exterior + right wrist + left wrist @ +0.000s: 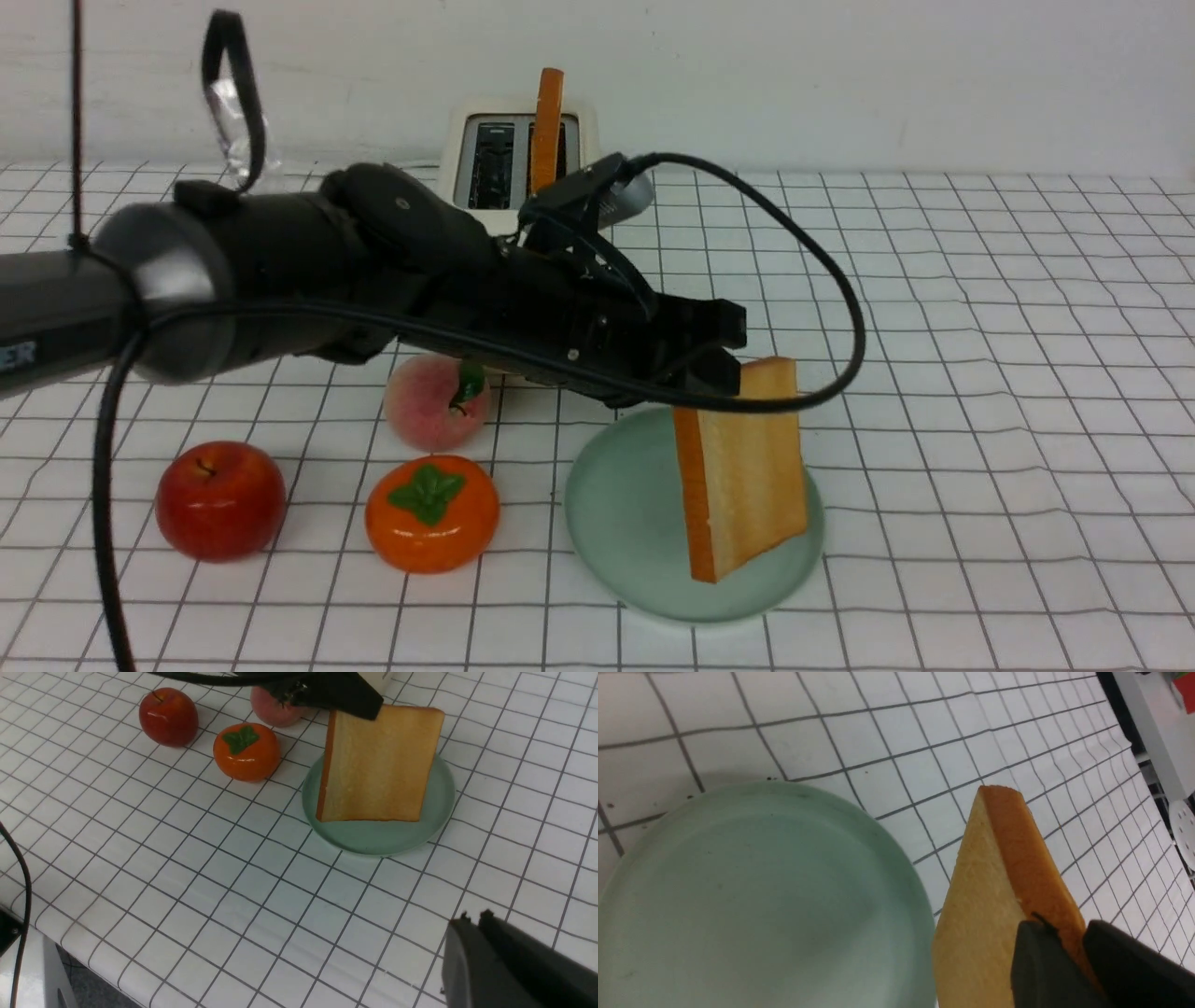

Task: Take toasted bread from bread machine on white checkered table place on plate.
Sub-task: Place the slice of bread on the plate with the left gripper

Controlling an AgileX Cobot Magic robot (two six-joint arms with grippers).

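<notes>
Fig.: Left claw [721, 366] holding a toast slice [747, 467] upright over the plate [616, 504].

L to R, front view: red apple [220, 499], orange persimmon [431, 513] and, behind it, a peach [437, 401], all on the checkered table [980, 373]. At the back stands the toaster [467, 159], w/ a second slice [547, 117] sticking up from its right slot. The left arm [280, 271] reaches across in front of the toaster. The left claw is clamped on the top corner of the toast slice. The slice hangs on edge, crust toward the camera, lower corner above the plate; contact w/ the plate can't be told. The plate lies just right of the persimmon. Right claw [473, 921], seen only in its wrist view: jaws together, gripping nothing, over bare cloth well apart from the plate.
</notes>
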